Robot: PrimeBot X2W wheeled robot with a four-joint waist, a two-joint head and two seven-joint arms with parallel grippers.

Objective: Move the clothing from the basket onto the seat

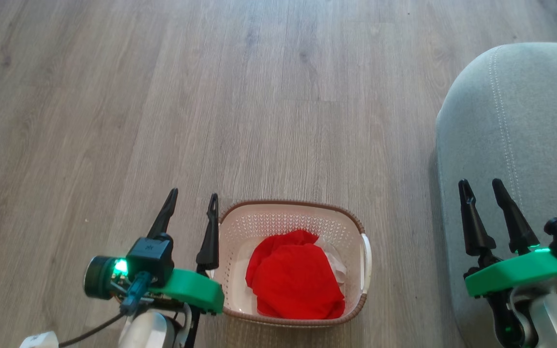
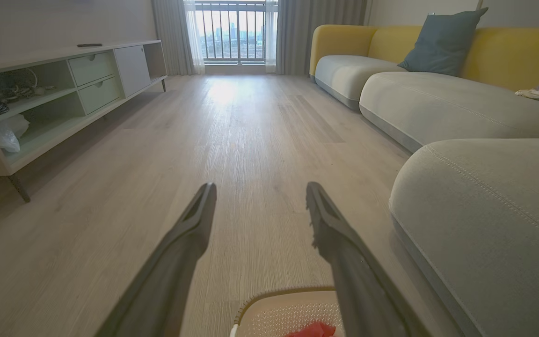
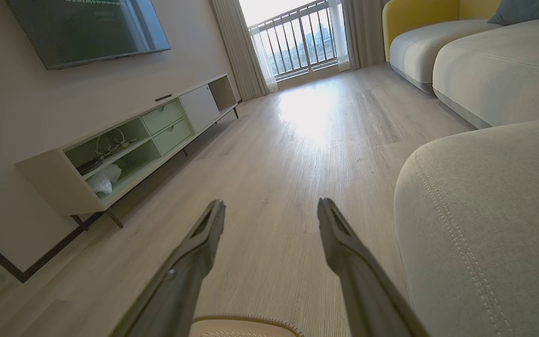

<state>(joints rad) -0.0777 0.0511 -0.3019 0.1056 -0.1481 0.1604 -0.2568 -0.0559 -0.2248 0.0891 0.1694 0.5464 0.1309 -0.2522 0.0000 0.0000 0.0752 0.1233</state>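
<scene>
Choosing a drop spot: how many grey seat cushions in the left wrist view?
3: the seat beside the basket, a long one behind it, the farthest by the curtain. Others may be hidden.

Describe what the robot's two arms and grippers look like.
The left gripper and right gripper each have two long, tapering black fingers on a bright green mount. The forearms are pale grey-white. A black camera block with a glowing green light sits on the left wrist, with a black cable beneath it.
</scene>
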